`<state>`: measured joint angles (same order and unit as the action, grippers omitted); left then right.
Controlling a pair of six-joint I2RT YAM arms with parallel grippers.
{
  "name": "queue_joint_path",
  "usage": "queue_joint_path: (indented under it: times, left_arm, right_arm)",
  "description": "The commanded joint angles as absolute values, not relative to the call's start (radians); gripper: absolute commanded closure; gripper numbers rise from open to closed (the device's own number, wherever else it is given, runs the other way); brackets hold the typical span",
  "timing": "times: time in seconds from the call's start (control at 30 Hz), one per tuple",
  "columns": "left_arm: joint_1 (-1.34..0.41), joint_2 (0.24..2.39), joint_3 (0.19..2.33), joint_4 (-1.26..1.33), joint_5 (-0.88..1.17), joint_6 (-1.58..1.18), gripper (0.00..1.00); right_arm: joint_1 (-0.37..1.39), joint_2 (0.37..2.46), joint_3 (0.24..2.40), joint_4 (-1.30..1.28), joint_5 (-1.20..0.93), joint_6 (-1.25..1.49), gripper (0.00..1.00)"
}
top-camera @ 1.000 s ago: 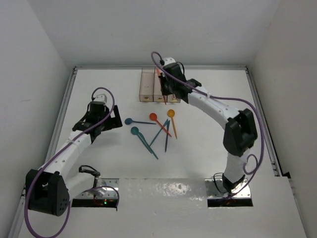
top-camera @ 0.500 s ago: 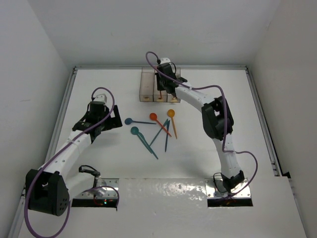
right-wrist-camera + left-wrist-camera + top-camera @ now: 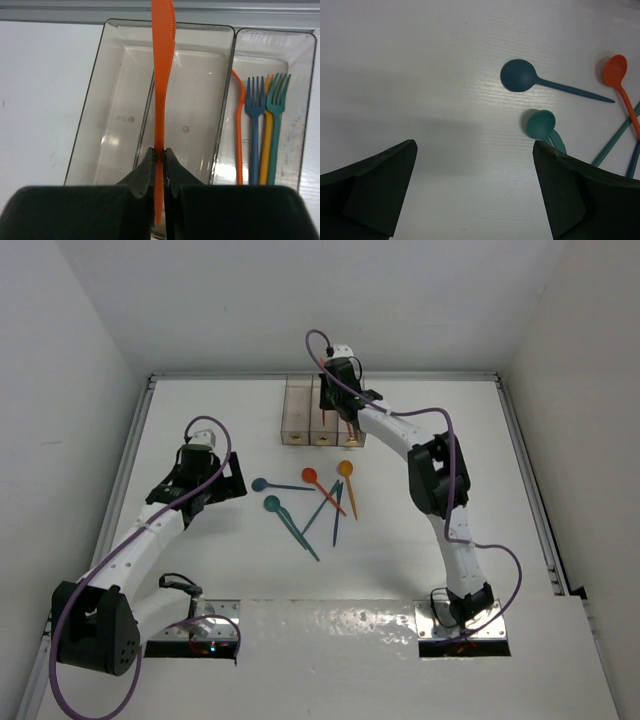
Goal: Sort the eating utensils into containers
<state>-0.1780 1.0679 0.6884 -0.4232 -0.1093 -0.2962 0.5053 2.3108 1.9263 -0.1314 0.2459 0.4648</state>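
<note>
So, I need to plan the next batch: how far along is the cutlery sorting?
Done: forks lie in the right-hand bin. In hand: the right gripper pinches an orange knife over the two empty bins. Left: four spoons and some crossed pieces lie on the table; the left gripper hangs open beside them, holding nothing.

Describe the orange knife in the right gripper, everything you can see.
The orange knife is one thin piece, plastic-looking: a narrow handle widening to a blade with fine teeth on its right edge near the tip. The right gripper is shut on its lower handle, a stub showing below the grip. It is held lengthwise over the empty clear bins, tip toward their far end, left of the forks. Contact with a bin cannot be told.
</note>
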Motion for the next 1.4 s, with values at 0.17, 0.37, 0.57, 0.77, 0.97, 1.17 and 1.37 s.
queue_joint_path:
  times: [0.17, 0.37, 0.57, 0.77, 0.97, 1.17, 1.37]
  left_arm:
    - [-0.187, 1.062, 0.726, -0.403, -0.114, -0.288, 0.00]
    - [-0.187, 1.060, 0.726, -0.407, -0.114, -0.290, 0.00]
    - [-0.187, 1.060, 0.726, -0.403, -0.100, -0.287, 0.00]
    - [-0.187, 1.052, 0.727, -0.402, -0.095, -0.288, 0.00]
    - [-0.187, 1.045, 0.729, -0.402, -0.094, -0.293, 0.00]
    - [-0.187, 1.039, 0.732, -0.403, -0.110, -0.298, 0.00]
    - [-0.189, 1.029, 0.736, -0.428, -0.173, -0.334, 0.00]
  right_arm:
    - [0.499, 2.375, 1.991, -0.115, 0.213, 0.486, 0.94]
    - [0.497, 2.378, 1.994, -0.140, 0.190, 0.471, 0.81]
    - [0.497, 2.269, 1.902, -0.111, 0.207, 0.483, 0.73]
    - [0.506, 2.016, 1.633, -0.132, 0.276, 0.515, 0.74]
    - [0.581, 1.764, 1.333, -0.231, 0.285, 0.517, 0.74]
    - [0.730, 1.657, 1.139, -0.307, 0.239, 0.434, 0.70]
    - [0.919, 1.643, 1.040, -0.316, 0.222, 0.405, 0.64]
